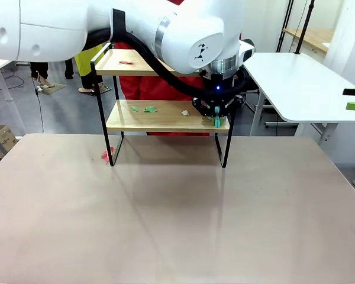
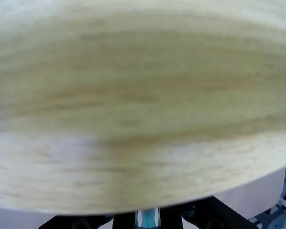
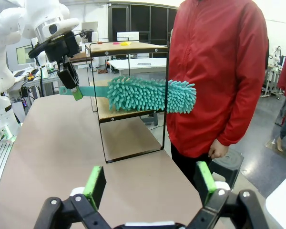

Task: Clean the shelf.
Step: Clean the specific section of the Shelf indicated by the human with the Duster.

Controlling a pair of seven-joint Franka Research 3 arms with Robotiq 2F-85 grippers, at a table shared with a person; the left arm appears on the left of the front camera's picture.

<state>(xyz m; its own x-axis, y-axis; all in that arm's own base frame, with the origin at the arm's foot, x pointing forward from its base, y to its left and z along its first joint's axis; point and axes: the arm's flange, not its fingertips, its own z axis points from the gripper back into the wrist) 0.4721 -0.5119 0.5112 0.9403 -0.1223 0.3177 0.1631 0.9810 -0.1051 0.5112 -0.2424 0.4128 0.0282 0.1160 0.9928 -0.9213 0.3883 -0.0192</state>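
The shelf (image 1: 165, 122) stands at the table's far side, with green and pale paper scraps (image 1: 149, 109) on its lower board and a red scrap (image 1: 125, 61) on the top board. My left gripper (image 1: 216, 118) is shut on the teal handle of a fluffy teal duster (image 3: 148, 94) at the lower board's right end. The duster's head lies across that board, seen in the right wrist view beside the shelf (image 3: 128, 47). In the left wrist view the blurred board (image 2: 143, 119) is very close and the handle (image 2: 147, 218) sits between the jaws. My right gripper (image 3: 150, 183) is open, held well above table height, off the shelf's right end.
A person in a red jacket (image 3: 214, 71) stands close behind the shelf. A red scrap (image 1: 108, 155) lies on the table by the shelf's left front leg. A white table (image 1: 302, 83) stands at the back right. The near tabletop (image 1: 177, 219) is bare.
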